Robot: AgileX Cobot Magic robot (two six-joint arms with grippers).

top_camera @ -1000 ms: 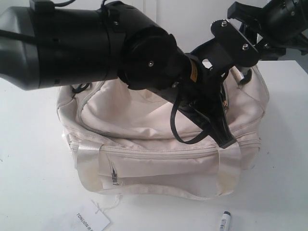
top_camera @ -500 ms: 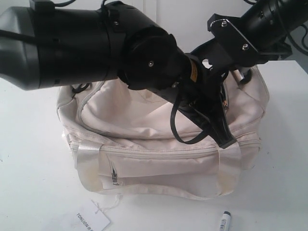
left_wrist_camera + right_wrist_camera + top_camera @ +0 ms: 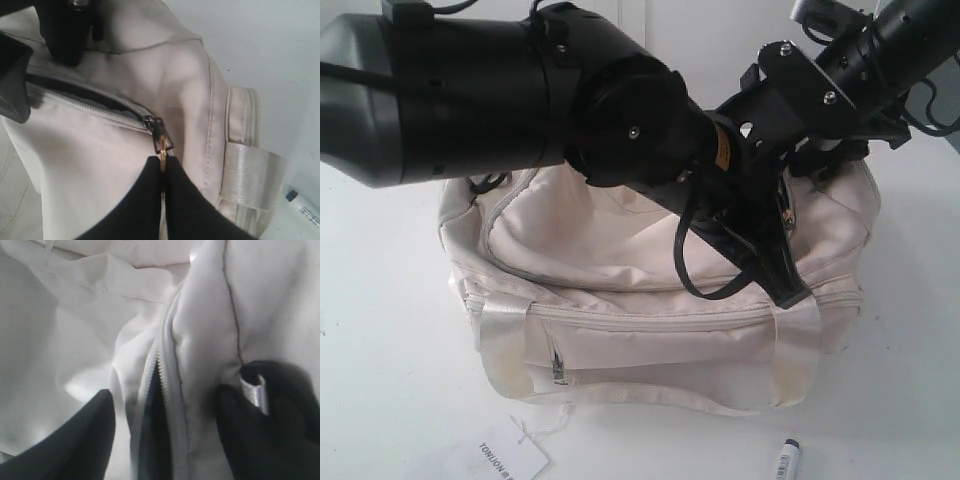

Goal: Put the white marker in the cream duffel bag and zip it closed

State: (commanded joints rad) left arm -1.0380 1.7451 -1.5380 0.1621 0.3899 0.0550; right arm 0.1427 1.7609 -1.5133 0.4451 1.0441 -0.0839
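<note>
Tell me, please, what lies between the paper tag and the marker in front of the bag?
Nothing: in the exterior view, the table between the paper tag and the marker is bare.

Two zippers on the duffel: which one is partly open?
The curved top zipper: a dark gap shows behind its slider, whose gold pull the left claw pinches. The front pocket zipper runs closed across the bag's side.

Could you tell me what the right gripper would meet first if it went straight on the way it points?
Probably the bag, right at its partly open zipper, straight ahead of the right gripper; depth is unclear.
</note>
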